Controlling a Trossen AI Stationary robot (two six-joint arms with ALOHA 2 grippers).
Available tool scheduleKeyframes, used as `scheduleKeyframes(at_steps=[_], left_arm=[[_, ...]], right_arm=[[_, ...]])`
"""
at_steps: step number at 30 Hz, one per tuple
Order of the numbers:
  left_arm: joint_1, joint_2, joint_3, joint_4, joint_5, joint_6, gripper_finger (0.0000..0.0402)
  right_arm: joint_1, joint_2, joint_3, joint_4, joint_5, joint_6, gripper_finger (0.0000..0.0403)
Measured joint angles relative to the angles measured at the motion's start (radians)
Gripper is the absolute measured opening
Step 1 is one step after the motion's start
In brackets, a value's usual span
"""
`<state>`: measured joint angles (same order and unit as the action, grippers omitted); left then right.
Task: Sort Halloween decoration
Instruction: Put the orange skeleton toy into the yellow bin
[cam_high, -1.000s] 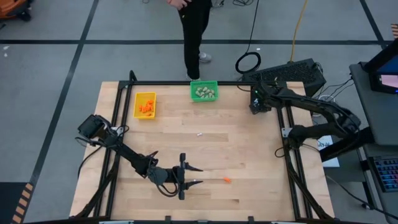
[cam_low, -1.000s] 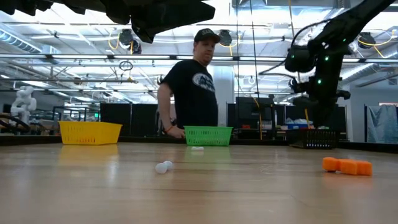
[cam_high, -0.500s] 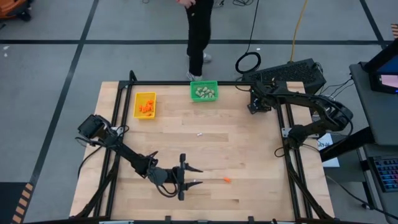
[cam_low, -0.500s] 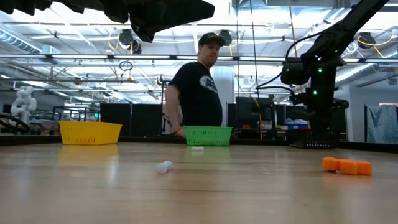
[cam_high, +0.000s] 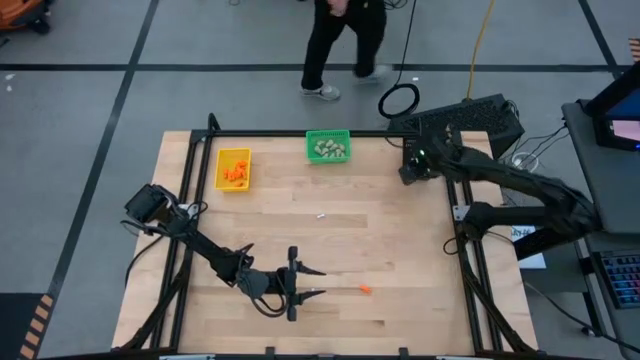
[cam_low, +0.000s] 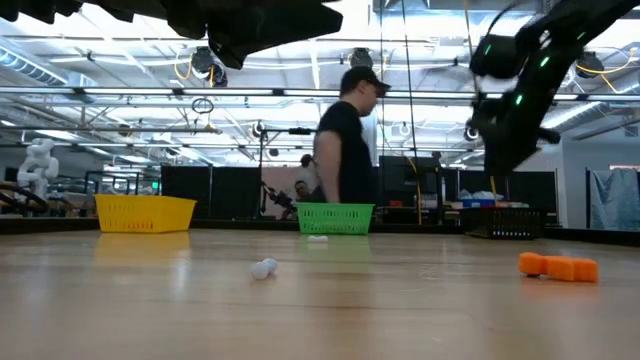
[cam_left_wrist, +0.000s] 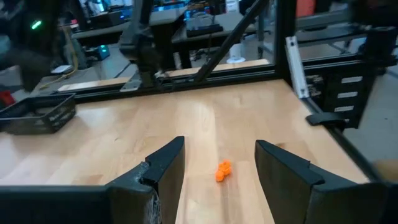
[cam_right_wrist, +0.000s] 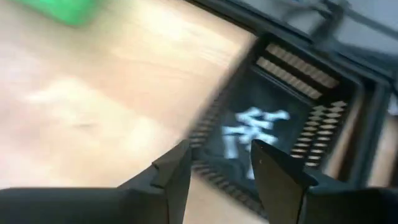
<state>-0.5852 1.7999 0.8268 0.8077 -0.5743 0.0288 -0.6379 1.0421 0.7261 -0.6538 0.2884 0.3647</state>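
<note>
An orange piece (cam_high: 365, 290) (cam_left_wrist: 222, 171) lies on the table near the front. My left gripper (cam_high: 312, 282) (cam_left_wrist: 221, 149) hovers open just left of it, pointing at it, with its fingers apart from the piece. A small white piece (cam_high: 321, 215) (cam_low: 263, 268) lies mid-table. My right gripper (cam_high: 408, 172) (cam_right_wrist: 219, 163) hangs open and empty above the black bin (cam_right_wrist: 273, 124) at the far right. White sticks (cam_right_wrist: 255, 134) lie in that bin. The yellow bin (cam_high: 234, 168) holds orange bits and the green bin (cam_high: 328, 147) holds beige lumps.
A black frame rail (cam_high: 300, 133) runs around the table's edges. A person (cam_high: 345, 45) walks on the floor beyond the far edge, behind the green bin. Bare wood stretches between the bins and my left gripper.
My right gripper has risen above the black bin and tipped. The person behind the far edge has walked toward the right.
</note>
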Motion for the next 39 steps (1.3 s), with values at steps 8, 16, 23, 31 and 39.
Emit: scheduleKeyframes(at_steps=[8,16,23,31,39], left_arm=[[0.006,-0.079,0.0,-0.163,-0.072,-0.064,0.0193],[0.054,-0.218,0.0,-0.461,-0.094,-0.218,0.0193],[0.104,-0.273,0.0,-0.619,-0.02,-0.335,0.0193],[0.09,-0.259,0.0,-0.648,0.072,-0.364,0.0193],[0.084,-0.259,0.0,-0.653,0.074,-0.364,0.0193]], right_arm=[[0.386,-0.242,0.0,0.007,-0.003,0.113,0.0155],[0.792,-0.22,0.0,0.159,0.1,0.124,0.0155],[1.047,-0.027,0.0,0.305,0.259,0.09,0.0155],[1.2,0.285,-0.001,0.471,0.158,0.197,0.0155],[1.325,0.474,0.0,0.604,0.157,0.359,0.0156]])
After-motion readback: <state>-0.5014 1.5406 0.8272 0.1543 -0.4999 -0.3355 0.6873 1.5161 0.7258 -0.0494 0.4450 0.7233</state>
